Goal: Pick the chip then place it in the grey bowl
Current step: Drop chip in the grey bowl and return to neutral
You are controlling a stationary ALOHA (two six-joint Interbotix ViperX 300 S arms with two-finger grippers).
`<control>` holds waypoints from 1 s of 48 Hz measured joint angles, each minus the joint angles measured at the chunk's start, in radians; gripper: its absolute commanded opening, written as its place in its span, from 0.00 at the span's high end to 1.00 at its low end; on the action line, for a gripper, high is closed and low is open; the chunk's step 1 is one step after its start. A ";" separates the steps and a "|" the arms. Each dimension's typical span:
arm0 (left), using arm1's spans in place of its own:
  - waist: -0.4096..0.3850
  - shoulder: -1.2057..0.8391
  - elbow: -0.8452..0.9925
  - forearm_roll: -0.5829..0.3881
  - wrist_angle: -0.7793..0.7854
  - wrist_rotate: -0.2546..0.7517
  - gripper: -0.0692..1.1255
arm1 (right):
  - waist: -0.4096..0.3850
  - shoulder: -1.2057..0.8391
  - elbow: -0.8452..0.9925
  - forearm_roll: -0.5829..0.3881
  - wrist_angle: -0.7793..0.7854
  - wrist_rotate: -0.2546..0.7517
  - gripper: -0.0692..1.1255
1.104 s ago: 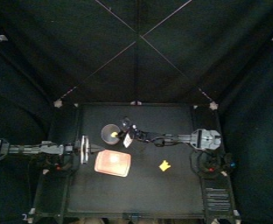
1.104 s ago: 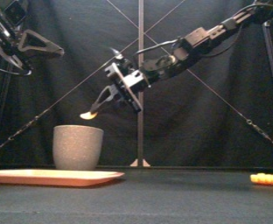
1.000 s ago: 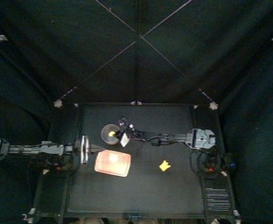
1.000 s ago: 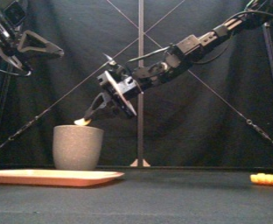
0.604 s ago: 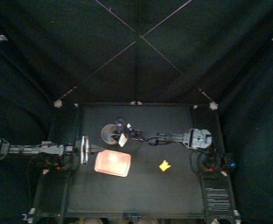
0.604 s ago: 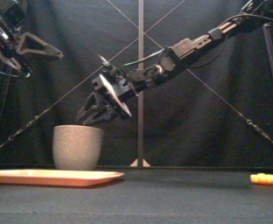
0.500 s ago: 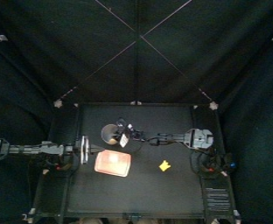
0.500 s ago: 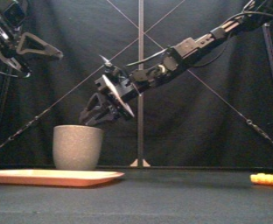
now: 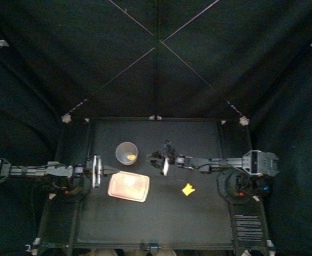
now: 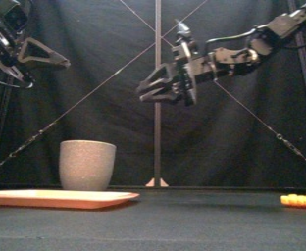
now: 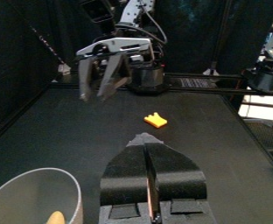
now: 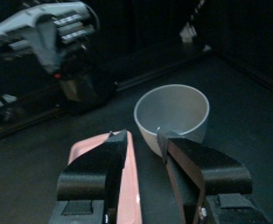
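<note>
A pink tray (image 9: 128, 186) lies near a yellow toy (image 9: 188, 189).

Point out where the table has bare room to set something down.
The widest bare patch is the front strip of the table, ahead of the pink tray and yellow toy. The gap between those two is free too. Left of centre is crowded: the grey cup stands just behind the tray, and the right gripper hangs open above, beside the cup.

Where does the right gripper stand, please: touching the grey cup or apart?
Apart. The front view shows the right gripper well above the grey cup.
</note>
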 measured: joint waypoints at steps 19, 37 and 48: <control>0.008 0.000 0.008 0.000 0.000 0.000 0.94 | 0.041 -0.367 0.396 -0.049 -0.143 0.014 0.32; 0.026 0.000 0.020 0.000 0.000 0.000 0.94 | 0.063 -0.644 0.601 -0.054 -0.138 0.012 0.32; 0.034 0.000 0.026 0.000 0.000 0.000 0.94 | 0.066 -0.657 0.623 -0.066 -0.049 0.011 0.32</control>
